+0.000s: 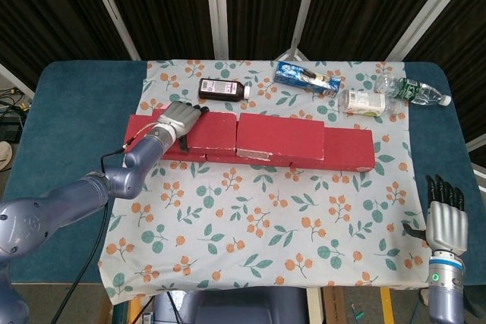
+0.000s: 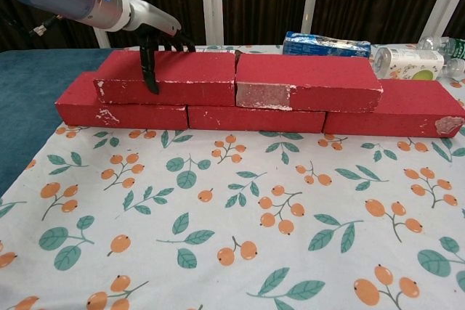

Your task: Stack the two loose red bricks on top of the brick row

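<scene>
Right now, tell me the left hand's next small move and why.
Probably open the left hand and lift it clear. The upper left brick it grips already sits flat on the brick row, end to end with the upper right brick, so both look placed.
</scene>
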Robot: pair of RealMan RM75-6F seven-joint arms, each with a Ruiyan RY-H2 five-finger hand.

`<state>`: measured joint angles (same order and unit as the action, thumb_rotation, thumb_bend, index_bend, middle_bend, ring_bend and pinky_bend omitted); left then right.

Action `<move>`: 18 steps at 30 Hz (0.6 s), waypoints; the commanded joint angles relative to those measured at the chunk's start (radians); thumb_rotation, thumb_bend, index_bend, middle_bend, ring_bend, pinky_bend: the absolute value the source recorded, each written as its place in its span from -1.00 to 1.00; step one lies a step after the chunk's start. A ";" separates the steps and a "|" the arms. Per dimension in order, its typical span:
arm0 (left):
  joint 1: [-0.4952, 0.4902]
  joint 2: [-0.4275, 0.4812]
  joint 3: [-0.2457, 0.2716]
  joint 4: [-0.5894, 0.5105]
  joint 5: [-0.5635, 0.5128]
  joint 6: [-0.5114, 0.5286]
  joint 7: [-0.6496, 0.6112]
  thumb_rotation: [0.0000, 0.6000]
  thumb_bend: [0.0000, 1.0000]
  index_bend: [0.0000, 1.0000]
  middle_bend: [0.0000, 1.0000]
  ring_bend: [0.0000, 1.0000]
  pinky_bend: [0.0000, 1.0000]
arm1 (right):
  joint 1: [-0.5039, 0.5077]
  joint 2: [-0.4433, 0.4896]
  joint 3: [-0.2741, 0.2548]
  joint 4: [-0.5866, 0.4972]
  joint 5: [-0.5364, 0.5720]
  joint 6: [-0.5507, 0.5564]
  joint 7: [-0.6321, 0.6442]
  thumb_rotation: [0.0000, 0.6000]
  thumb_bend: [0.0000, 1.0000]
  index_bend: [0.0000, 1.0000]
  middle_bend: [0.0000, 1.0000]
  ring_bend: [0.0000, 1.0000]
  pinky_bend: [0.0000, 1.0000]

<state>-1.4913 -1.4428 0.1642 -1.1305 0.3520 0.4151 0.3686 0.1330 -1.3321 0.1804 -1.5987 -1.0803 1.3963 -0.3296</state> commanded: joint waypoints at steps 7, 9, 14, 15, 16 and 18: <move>-0.010 -0.012 0.019 0.010 -0.015 0.003 0.002 1.00 -0.86 -0.24 -0.28 -0.72 -0.59 | 0.001 -0.001 0.000 -0.001 0.004 -0.001 -0.004 1.00 -0.69 -1.00 -1.00 -1.00 -1.00; -0.011 -0.014 0.021 0.011 -0.018 0.002 0.001 1.00 -0.86 -0.25 -0.28 -0.72 -0.59 | 0.001 -0.001 0.000 -0.001 0.004 -0.001 -0.004 1.00 -0.69 -1.00 -1.00 -1.00 -1.00; -0.015 -0.015 0.027 0.009 -0.021 0.004 0.000 1.00 -0.86 -0.30 -0.34 -0.74 -0.60 | 0.000 0.000 0.001 -0.003 0.003 0.003 -0.003 1.00 -0.69 -1.00 -1.00 -1.00 -1.00; -0.016 -0.015 0.027 0.008 -0.022 0.006 -0.001 1.00 -0.86 -0.33 -0.38 -0.76 -0.61 | 0.000 0.000 0.000 -0.003 0.003 0.003 -0.004 1.00 -0.69 -1.00 -1.00 -1.00 -1.00; -0.016 -0.013 0.027 0.007 -0.023 0.007 -0.002 1.00 -0.86 -0.36 -0.40 -0.77 -0.61 | 0.000 -0.001 0.000 -0.003 0.003 0.004 -0.004 1.00 -0.69 -1.00 -1.00 -1.00 -1.00; -0.019 -0.010 0.029 0.002 -0.028 0.006 -0.003 1.00 -0.90 -0.46 -0.52 -0.83 -0.62 | 0.000 -0.001 0.000 -0.004 0.003 0.004 -0.005 1.00 -0.69 -1.00 -1.00 -1.00 -1.00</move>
<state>-1.5100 -1.4533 0.1924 -1.1278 0.3248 0.4214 0.3659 0.1326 -1.3330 0.1808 -1.6022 -1.0770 1.4006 -0.3342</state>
